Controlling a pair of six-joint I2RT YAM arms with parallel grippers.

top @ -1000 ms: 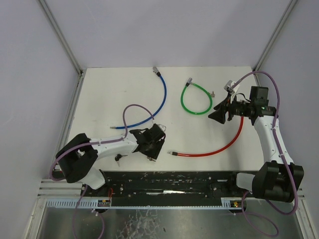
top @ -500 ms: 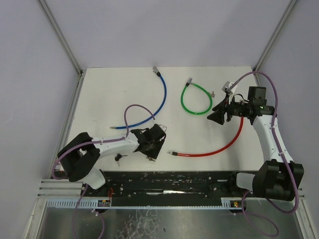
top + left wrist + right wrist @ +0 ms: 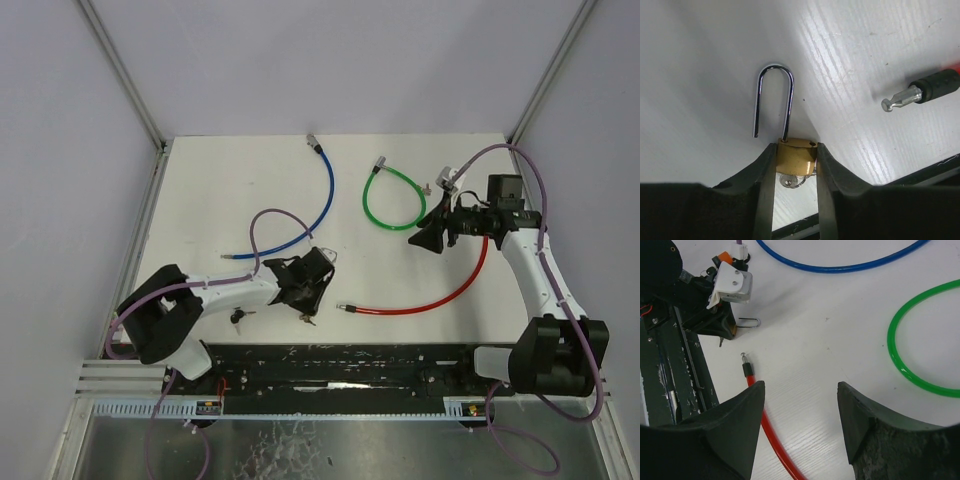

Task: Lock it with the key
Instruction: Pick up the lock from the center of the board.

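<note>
Left wrist view: left pincer (image 3: 793, 152) clamps the brass padlock (image 3: 796, 160) on the table (image 3: 865, 60), shackle (image 3: 774, 100) open, key (image 3: 790, 182) apparently underneath; overhead it's a speck. Right pincer (image 3: 800, 390) gapes wide.

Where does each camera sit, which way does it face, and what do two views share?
Top external: fixed above and behind the arms, looking down on the white table; shows left arm and right arm whole.
Left wrist: on the left arm, looking down between its own fingers, which press both sides of the brass padlock.
Right wrist: on the right arm, looking across the table towards the left arm; its own fingers stand apart, empty.
Shared: both wrist views show the padlock's open shackle and the red cable tip.
</note>
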